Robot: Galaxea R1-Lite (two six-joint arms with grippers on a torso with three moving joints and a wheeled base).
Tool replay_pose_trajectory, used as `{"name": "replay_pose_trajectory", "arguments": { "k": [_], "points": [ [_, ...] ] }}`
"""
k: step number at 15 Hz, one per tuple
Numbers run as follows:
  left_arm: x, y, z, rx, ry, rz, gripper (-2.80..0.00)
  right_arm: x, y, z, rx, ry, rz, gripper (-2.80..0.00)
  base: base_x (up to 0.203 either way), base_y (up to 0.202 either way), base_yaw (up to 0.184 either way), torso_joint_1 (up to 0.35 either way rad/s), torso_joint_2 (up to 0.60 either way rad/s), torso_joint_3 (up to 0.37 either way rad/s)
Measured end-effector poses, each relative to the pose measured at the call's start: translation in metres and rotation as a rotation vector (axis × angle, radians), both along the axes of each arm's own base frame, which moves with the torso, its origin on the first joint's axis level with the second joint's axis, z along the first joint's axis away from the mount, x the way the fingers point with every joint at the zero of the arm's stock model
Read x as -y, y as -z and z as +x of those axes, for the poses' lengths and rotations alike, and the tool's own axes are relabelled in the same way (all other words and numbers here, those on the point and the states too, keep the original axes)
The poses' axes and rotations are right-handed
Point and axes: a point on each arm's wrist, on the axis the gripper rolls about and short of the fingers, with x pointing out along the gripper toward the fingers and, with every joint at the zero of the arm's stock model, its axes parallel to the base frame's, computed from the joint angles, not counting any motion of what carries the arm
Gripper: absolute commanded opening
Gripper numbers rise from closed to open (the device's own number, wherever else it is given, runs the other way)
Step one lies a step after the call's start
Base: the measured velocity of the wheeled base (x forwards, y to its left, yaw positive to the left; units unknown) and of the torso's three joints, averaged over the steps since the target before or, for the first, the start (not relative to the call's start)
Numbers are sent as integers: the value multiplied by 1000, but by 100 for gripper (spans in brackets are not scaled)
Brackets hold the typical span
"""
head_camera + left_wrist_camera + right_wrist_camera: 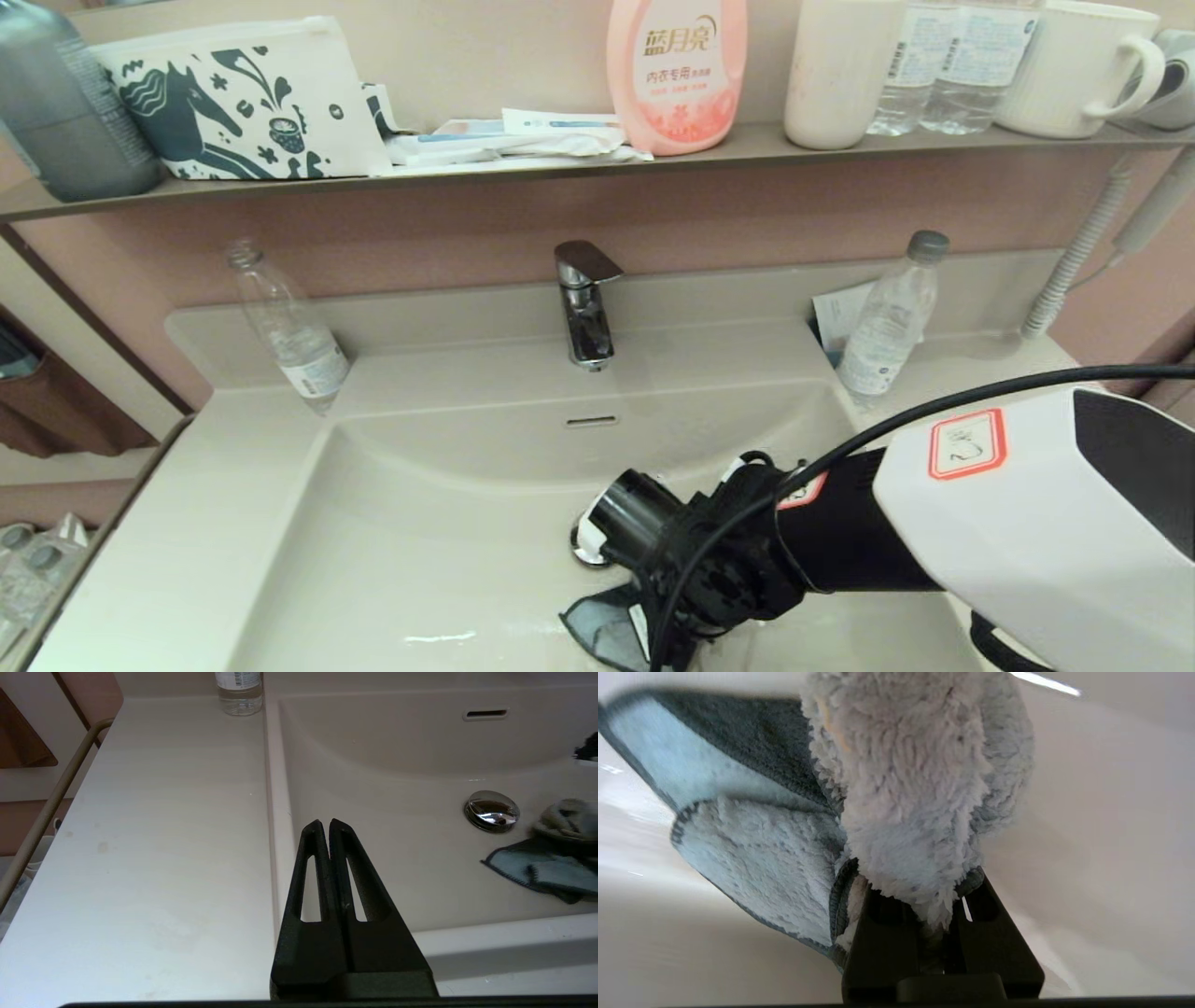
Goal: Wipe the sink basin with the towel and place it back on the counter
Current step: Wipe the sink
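The cream-white sink basin (439, 523) fills the middle of the head view, with its slot overflow (591, 421) on the back wall. My right arm reaches down into it beside the chrome drain plug (491, 810). My right gripper (936, 896) is shut on the towel (915, 774), whose fluffy pale side bunches over the fingers. A dark grey flap of the towel (597, 627) lies spread on the basin floor. My left gripper (329, 823) is shut on nothing and hovers over the basin's left rim, beside the counter (154, 835).
A chrome faucet (583, 303) stands behind the basin. Clear bottles stand on the counter at back left (291, 331) and back right (887, 322). The brown shelf (560, 166) above carries a horse pouch (233, 98), a pink bottle and mugs. A metal rail (51, 798) runs along the counter's left edge.
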Motion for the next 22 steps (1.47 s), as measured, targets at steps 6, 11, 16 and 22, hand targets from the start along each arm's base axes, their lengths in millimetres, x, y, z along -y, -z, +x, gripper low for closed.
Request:
{"name": "replay_pose_trajectory", "arguments": {
  "k": [6, 11, 16, 22],
  "points": [
    [0, 0, 0, 0, 0, 0, -280, -52, 3, 17, 89, -41, 112, -280, 0, 0, 0, 0, 0, 0],
    [0, 0, 0, 0, 1, 0, -280, -42, 5, 25, 92, -1, 0, -280, 0, 0, 0, 0, 0, 0],
    [0, 0, 0, 0, 0, 0, -280, 6, -4, 51, 116, 178, -169, -280, 0, 0, 0, 0, 0, 0],
    [0, 0, 0, 0, 0, 0, -280, 39, -23, 51, 55, 233, -272, -280, 0, 0, 0, 0, 0, 0]
  ]
}}
